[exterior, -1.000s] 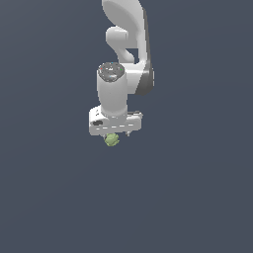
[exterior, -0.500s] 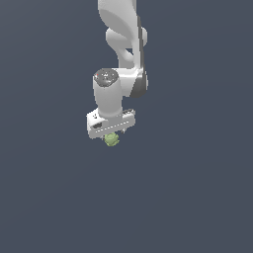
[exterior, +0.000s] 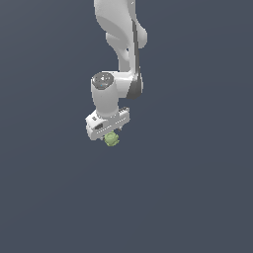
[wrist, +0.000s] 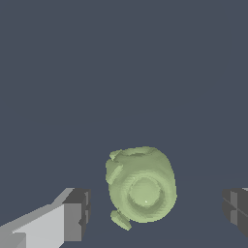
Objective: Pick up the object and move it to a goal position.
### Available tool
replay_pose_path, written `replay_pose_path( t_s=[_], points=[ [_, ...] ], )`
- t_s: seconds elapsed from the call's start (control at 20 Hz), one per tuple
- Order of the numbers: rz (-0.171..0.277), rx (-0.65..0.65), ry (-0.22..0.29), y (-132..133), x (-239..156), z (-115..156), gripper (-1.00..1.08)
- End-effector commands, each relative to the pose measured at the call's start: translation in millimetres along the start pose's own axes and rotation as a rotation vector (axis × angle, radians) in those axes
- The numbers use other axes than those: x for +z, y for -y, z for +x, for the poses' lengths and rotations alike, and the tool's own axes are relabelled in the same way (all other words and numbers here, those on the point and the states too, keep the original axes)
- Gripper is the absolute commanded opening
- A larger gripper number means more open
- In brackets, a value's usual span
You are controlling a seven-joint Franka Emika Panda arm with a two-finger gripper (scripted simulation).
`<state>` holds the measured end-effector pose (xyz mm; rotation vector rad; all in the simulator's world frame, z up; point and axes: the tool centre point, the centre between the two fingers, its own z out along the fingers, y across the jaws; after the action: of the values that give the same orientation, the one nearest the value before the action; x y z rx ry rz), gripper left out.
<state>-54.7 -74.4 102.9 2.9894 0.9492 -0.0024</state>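
Background: flat dark blue-grey, filling both views, showing no edge, seam or shadow.

Fingers (wrist: 77, 215): standing apart in the wrist view, dark pads facing inward. One is showing a white body and a grey pad; the other is being cut off at the frame edge, only a dark corner remaining visible. A gap is lying open on each side between pad and object, so neither pad is touching it in that view. In the exterior view the fingers are too small and too hidden behind the hand body to make out.

Object (wrist: 141, 189): light green, roundish, lumpy, with a rim at one end, a round dimple on the facing side and a small stub jutting out below. It is sitting between the fingers in the wrist view. In the exterior view the object (exterior: 111, 139) is appearing as a tiny green blob just under the gripper (exterior: 110, 135), partly overlapped by the white hand. Whether it is resting on a surface cannot be told.

Gripper: white, pointing downward, tilted slightly.

Arm (exterior: 121, 44): white with a dark joint band, rising from the wrist and being cut off by the exterior view's upper edge.
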Motion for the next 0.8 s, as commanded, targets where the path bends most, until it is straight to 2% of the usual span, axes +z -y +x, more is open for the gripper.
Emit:
replay_pose_path(
  t_s=[0.0,0.35,0.75],
  points=[
    [0.001,-0.044,-0.001,1,4,-5,1.00],
    [0.004,-0.117,-0.003,3,12,-14,1.00],
    [0.004,-0.128,-0.003,3,14,-15,1.00]
  ],
)
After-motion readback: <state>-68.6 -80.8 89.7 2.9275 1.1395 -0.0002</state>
